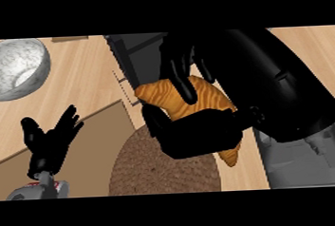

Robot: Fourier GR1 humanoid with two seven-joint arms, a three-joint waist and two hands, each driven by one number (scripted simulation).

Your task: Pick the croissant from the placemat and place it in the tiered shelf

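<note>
A golden croissant is held up close to the view by my right hand, whose fingers and thumb curl round it from both sides. Its lower tip pokes out below the palm. The croissant hangs above the far edge of the round woven placemat and just in front of the dark tiered shelf, which is mostly hidden behind my right forearm. My left hand rests open at the lower left, fingers up.
A speckled metal bowl sits at the far left on the wooden counter. A grey block shows at the lower right under my forearm.
</note>
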